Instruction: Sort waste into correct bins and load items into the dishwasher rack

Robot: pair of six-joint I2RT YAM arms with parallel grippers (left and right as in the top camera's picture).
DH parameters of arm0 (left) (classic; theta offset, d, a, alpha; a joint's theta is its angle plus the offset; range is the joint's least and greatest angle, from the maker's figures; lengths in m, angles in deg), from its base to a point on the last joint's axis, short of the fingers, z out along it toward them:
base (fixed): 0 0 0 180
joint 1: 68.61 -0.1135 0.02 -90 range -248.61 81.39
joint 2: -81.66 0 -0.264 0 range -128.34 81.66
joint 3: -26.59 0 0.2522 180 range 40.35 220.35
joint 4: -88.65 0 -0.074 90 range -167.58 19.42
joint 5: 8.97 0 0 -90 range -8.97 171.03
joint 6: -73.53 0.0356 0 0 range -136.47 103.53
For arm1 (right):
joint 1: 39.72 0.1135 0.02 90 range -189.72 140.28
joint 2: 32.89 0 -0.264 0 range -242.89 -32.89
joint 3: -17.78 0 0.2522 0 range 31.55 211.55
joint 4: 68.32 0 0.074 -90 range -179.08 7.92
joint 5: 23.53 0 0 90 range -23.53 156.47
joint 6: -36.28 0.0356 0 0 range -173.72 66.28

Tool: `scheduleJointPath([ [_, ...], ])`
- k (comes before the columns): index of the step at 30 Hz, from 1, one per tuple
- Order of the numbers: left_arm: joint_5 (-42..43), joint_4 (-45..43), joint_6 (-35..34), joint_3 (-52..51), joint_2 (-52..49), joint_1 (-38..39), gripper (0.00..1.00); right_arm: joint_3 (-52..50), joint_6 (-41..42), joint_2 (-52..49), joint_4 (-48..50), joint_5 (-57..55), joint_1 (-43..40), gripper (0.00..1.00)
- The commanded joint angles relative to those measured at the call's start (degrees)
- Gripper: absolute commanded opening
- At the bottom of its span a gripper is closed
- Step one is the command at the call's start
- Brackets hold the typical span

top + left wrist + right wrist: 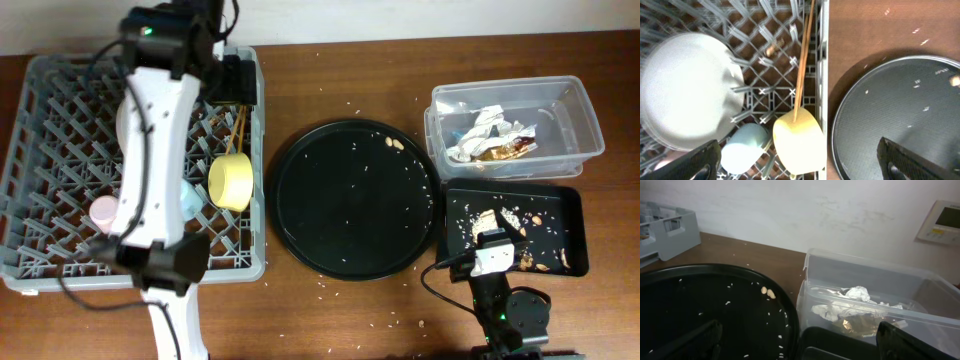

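Observation:
The grey dishwasher rack (60, 150) holds the pale plate (685, 90), the yellow bowl (233, 182), the light blue cup (742, 150), the pink cup (103, 212) and the wooden chopsticks (802, 65), which lean on the bowl (797, 142). My left gripper (810, 165) hangs open and empty above the rack's right side, over the bowl. The foil wrapper (490, 135) lies in the clear tub (585, 120). Beige scraps (510, 215) lie in the shallow black tray (570, 200). My right gripper (800, 345) is open and empty at that tray's near left corner.
A big round black tray (350, 200) with scattered crumbs and two beige bits (395, 145) lies between the rack and the bins. Crumbs dot the brown table (330, 80). A wall (790, 210) stands behind the tub (865, 280).

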Motion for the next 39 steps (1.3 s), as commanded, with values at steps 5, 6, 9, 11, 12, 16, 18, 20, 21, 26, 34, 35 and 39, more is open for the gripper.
scheduleJointPath([
  [5,-1.29,0.17,0.74,-9.31,30.38,0.74,0.99,-0.42,-0.17,0.39,0.00,0.50,-0.37,0.98],
  [6,-1.05,0.17,0.74,-12.61,32.89,0.76,0.99,-0.42,-0.17,0.39,0.00,0.48,-0.37,0.98],
  [9,6.32,0.15,0.74,-19.45,36.48,0.74,0.99,-0.42,-0.17,0.39,0.00,0.50,-0.37,0.99],
  [11,6.32,0.15,0.74,-19.58,36.48,0.76,0.99,-0.42,-0.17,0.39,0.00,0.48,-0.37,0.98],
  [12,6.32,0.15,0.74,-19.58,36.48,0.74,0.99,-0.42,-0.17,0.39,0.00,0.48,-0.37,0.98],
  [16,6.29,0.15,0.79,-19.58,36.48,0.76,0.99,-0.42,-0.17,0.39,0.00,0.48,-0.37,0.98],
  [18,3.37,-0.81,0.79,-19.58,36.76,0.76,0.99,-0.42,-0.17,0.39,0.00,0.48,-0.37,0.98],
  [20,1.33,-10.60,4.44,-20.31,37.77,0.87,0.99,-0.42,-0.17,0.39,0.00,0.48,-0.37,0.98],
  [21,1.27,-18.08,6.58,-24.41,40.52,1.51,0.99,-0.42,-0.17,0.39,0.00,0.50,-0.37,0.98],
  [26,-0.92,-56.72,6.71,-73.75,62.10,1.77,0.99,-0.42,-0.17,0.39,0.00,0.50,-0.37,0.98],
  [34,-1.70,-95.78,3.26,-140.19,106.22,-3.32,0.99,-0.42,-0.17,0.39,0.00,0.50,-0.37,0.98],
  [35,-1.75,-95.51,3.28,-142.38,109.50,-3.85,0.99,-0.42,-0.17,0.39,0.00,0.48,-0.37,0.98],
  [39,-1.92,-94.71,3.28,-152.34,124.30,-6.16,0.99,-0.42,-0.17,0.39,0.00,0.48,-0.37,0.98],
])
